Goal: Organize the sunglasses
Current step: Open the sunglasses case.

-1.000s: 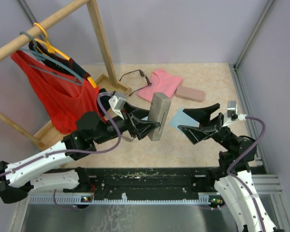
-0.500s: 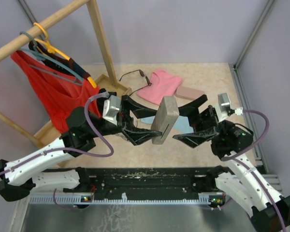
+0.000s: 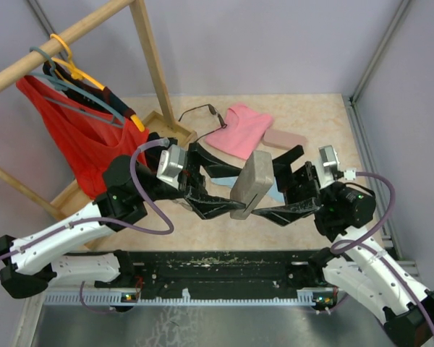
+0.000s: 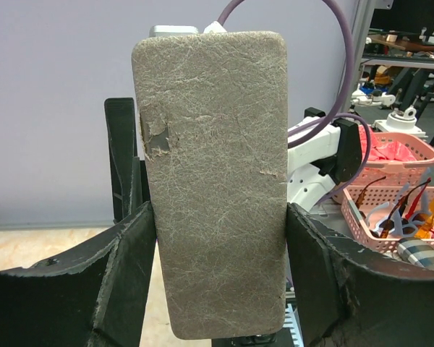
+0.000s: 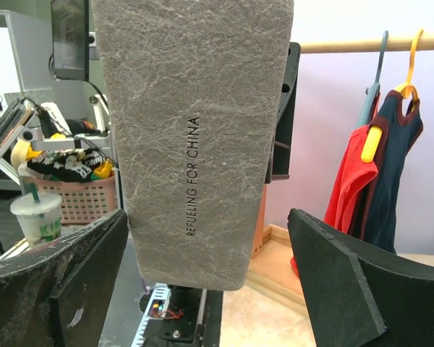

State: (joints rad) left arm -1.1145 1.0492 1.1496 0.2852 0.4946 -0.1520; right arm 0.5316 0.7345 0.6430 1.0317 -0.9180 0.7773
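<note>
From above, the left tool (image 3: 236, 194) grips a grey case (image 3: 249, 184) by its two long edges and holds it on end above the middle of the tabletop (image 3: 311, 116). The right tool (image 3: 266, 188) reaches in from the other side, with its fingers spread wide above and below the case. A light-blue cloth (image 3: 276, 194) lies under the two tools. One pair of sunglasses (image 3: 200, 110) rests on the tabletop at the far side, between the foot of a wooden rack (image 3: 159, 116) and a pink cloth (image 3: 239, 130), and well apart from both tools. A pink case (image 3: 285, 137) lies just right of that cloth. A red garment (image 3: 79, 144) hangs from the rack on the left.

In the left wrist view, the grey case (image 4: 213, 181) stands upright and fills the middle. The fingers (image 4: 123, 282) of the left tool (image 4: 217, 289) press against both of its sides. Pink baskets (image 4: 394, 163) show in the background on the right.

In the right wrist view, the grey case (image 5: 195, 137) shows printed lettering down its face. The right tool (image 5: 206, 289) stands wide. One of its fingers (image 5: 354, 289) is clear of the case, and the other is just beside the case's edge; I cannot tell whether it touches. No sunglasses appear in the right wrist view.
</note>
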